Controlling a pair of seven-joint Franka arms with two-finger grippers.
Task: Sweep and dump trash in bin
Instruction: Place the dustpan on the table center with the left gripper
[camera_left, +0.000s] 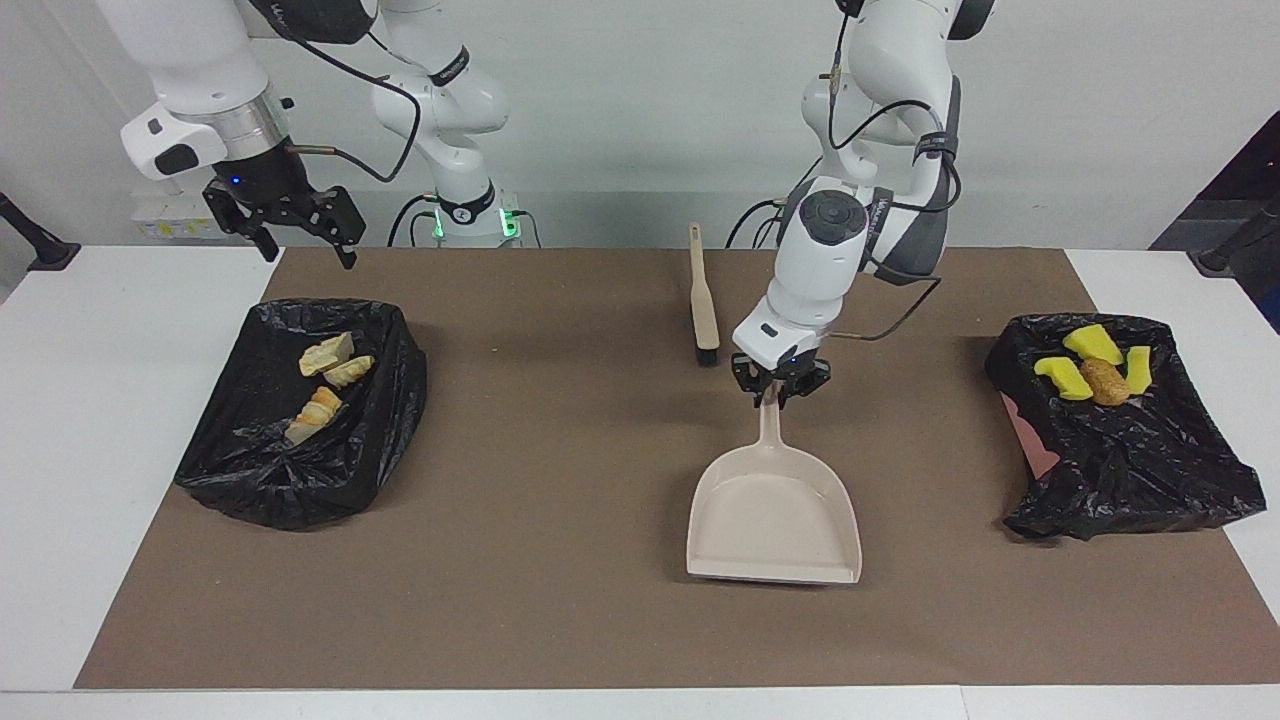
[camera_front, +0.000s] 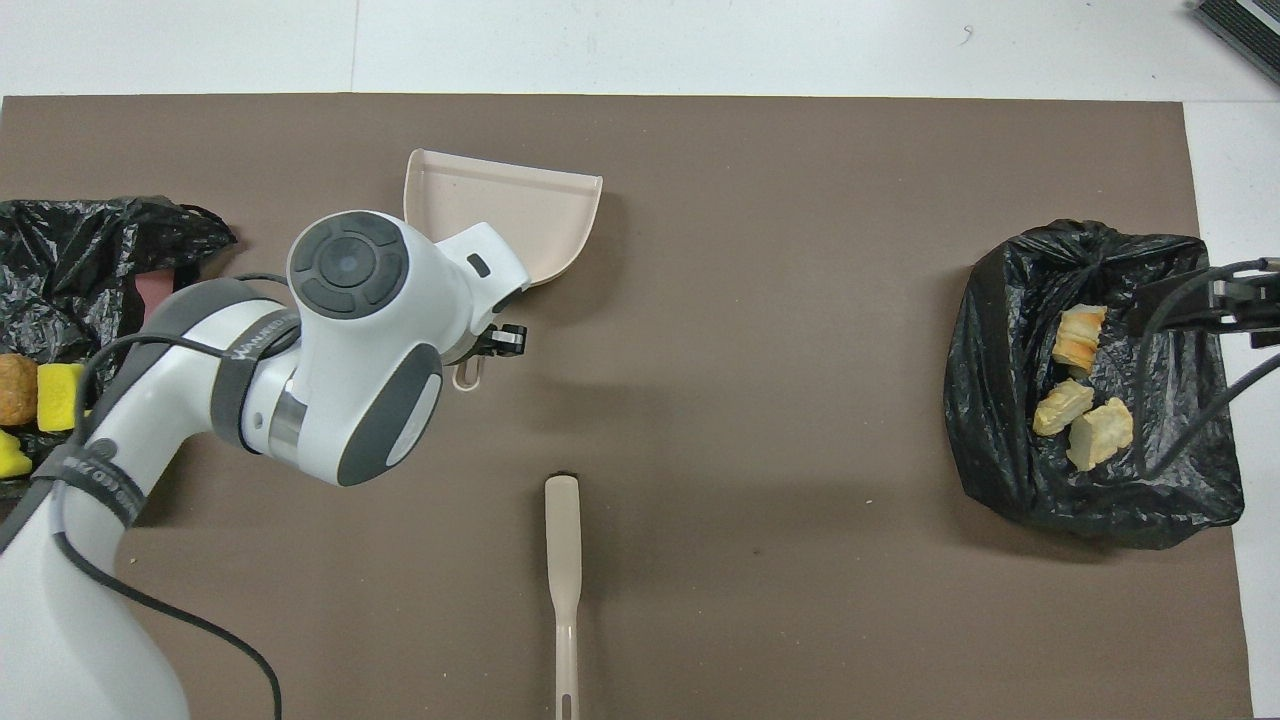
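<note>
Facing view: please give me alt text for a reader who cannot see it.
The left gripper holds an empty beige dustpan by its handle at mid-table, beside a brush. Two black bins hold trash: pastry pieces under the open, waiting right gripper, sponges and a bun at the other end.

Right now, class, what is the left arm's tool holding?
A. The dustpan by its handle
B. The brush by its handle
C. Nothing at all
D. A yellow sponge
A. The left tool is shut on the handle of the beige dustpan, whose pan is empty, out on the brown mat; the brush lies by itself nearer to the robots, and the yellow sponges sit in the black bin bag at the left arm's end.
</note>
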